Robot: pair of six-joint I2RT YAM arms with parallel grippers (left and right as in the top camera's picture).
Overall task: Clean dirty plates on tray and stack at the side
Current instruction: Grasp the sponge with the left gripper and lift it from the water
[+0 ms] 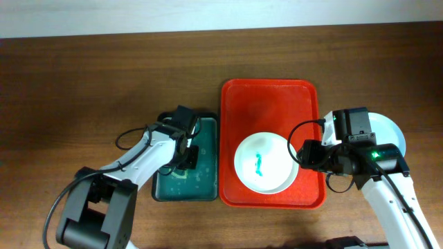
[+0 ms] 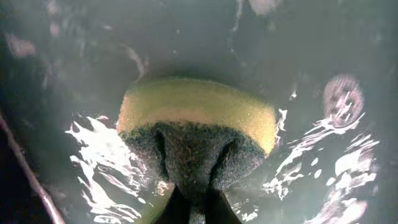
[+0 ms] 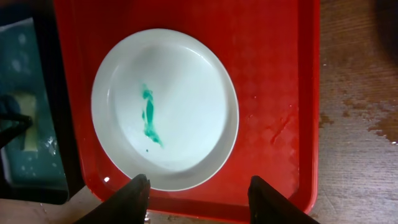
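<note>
Close in on the left wrist view, bottom centre: the left gripper (image 2: 196, 204) has its jaws pulled together and clamped on the sponge (image 2: 196, 118). The dark scouring face puckers where the fingers bite, and the yellow foam bulges above. Around it is the wet floor of the green basin (image 2: 68, 56), with water glinting at lower left and lower right.

Over to the right wrist view. The right gripper (image 3: 199, 198) stands at the bottom edge with its two dark fingers (image 3: 138, 194) spread well apart and nothing pinched between them. Just past the tips sits the white plate (image 3: 180, 81), its near rim lying in the gap between the fingers. A teal smear (image 3: 149, 118) runs down its centre. The plate lies flat on the red tray (image 3: 273, 93), a little left of centre in this frame. Beyond the tray's right rim is the wooden table (image 3: 360, 56), with wet patches (image 3: 367, 118) on the boards.

From overhead, the basin sits just left of the tray, the two almost touching, and the left claw is down inside it at mid-frame. The white plate fills the tray's lower part and the upper part is bare red. At far right, off the tray, a pale blue plate (image 1: 392, 131) peeks out from under the right arm.
</note>
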